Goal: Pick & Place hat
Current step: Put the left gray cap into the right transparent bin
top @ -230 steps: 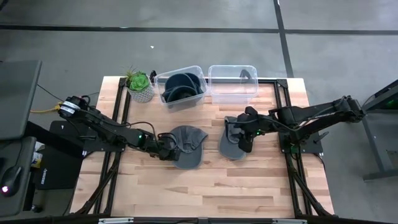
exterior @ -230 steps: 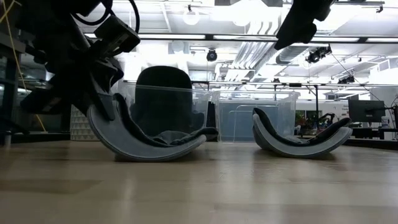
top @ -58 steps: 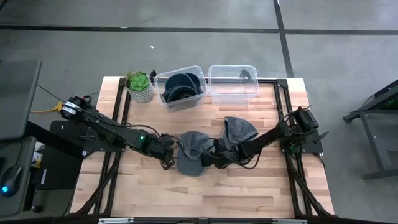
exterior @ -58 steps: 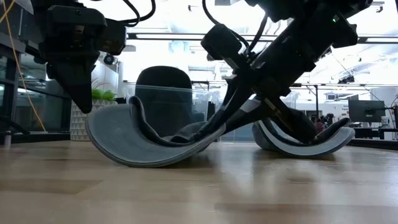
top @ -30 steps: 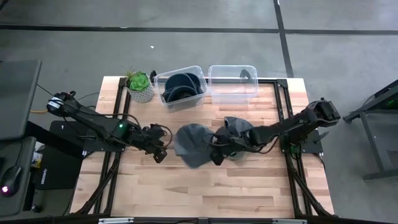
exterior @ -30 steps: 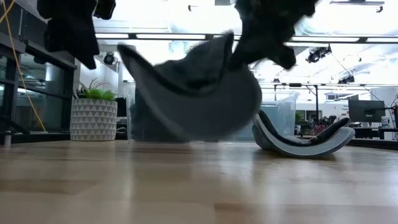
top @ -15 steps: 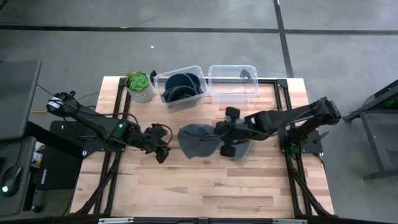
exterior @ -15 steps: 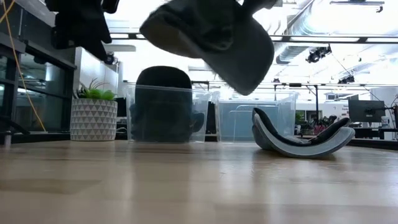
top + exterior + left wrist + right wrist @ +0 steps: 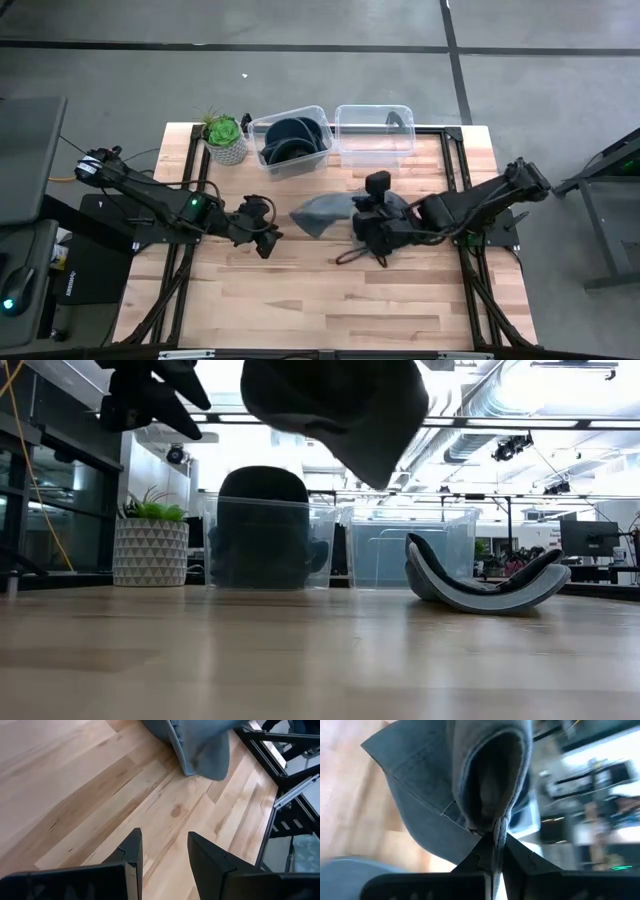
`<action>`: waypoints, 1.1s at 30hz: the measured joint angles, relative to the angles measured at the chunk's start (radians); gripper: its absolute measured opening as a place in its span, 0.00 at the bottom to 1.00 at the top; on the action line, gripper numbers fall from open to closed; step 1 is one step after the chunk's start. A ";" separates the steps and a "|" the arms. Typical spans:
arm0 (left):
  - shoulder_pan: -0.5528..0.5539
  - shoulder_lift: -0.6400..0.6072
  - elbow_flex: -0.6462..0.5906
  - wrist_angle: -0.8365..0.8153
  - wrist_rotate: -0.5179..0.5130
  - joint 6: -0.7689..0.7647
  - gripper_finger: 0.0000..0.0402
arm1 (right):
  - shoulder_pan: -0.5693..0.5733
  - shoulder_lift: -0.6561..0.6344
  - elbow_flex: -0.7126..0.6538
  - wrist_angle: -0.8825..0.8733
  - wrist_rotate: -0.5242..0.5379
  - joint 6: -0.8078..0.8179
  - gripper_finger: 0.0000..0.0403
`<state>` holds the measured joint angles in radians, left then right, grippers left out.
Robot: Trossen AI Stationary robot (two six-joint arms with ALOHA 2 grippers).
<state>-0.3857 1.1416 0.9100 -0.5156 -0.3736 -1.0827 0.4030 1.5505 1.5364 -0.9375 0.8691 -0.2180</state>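
One grey hat (image 9: 322,213) hangs in the air over the middle of the table (image 9: 330,300), its brim pointing toward nine o'clock in the high view. In the low view it floats well above the wood (image 9: 340,405). The right gripper (image 9: 362,212) pinches the fabric at the hat's three o'clock edge, fingers (image 9: 492,851) pressed together on the cloth. A second hat (image 9: 485,585) lies on the table under the right arm. At nine o'clock from the held hat, the left gripper (image 9: 266,232) hovers empty, fingers (image 9: 132,852) spread apart. At twelve o'clock stand two clear bins: the left bin (image 9: 292,141) holds dark hats, with the right bin (image 9: 374,133) and a potted plant (image 9: 224,137) either side.
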 joint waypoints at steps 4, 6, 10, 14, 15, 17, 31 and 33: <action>0.000 0.000 0.000 0.000 -0.008 -0.006 0.26 | 0.050 0.000 0.000 0.039 0.109 -0.112 0.02; 0.000 0.000 0.000 0.000 -0.019 -0.023 0.26 | 0.065 0.000 0.000 0.046 0.143 -0.140 0.02; 0.000 0.000 0.000 -0.001 -0.057 -0.047 0.26 | 0.069 0.000 0.000 0.045 0.161 -0.091 0.02; 0.000 0.002 0.000 -0.002 -0.137 -0.029 0.26 | 0.066 0.000 0.000 0.062 0.170 0.042 0.02; 0.000 0.006 0.000 -0.002 -0.161 -0.017 0.26 | 0.062 0.000 0.000 0.070 0.171 0.082 0.02; 0.000 0.010 0.000 -0.004 -0.203 0.006 0.26 | 0.053 0.000 0.000 0.082 0.171 0.170 0.02; 0.000 0.031 0.000 -0.007 -0.444 0.072 0.26 | -0.105 -0.024 0.000 0.095 -0.003 0.679 0.02; 0.000 0.050 -0.002 -0.009 -0.485 0.100 0.26 | -0.123 -0.029 0.000 0.100 -0.008 0.706 0.02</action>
<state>-0.3859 1.1916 0.9085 -0.5250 -0.8591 -0.9824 0.2799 1.5218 1.5364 -0.8374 0.8607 0.4884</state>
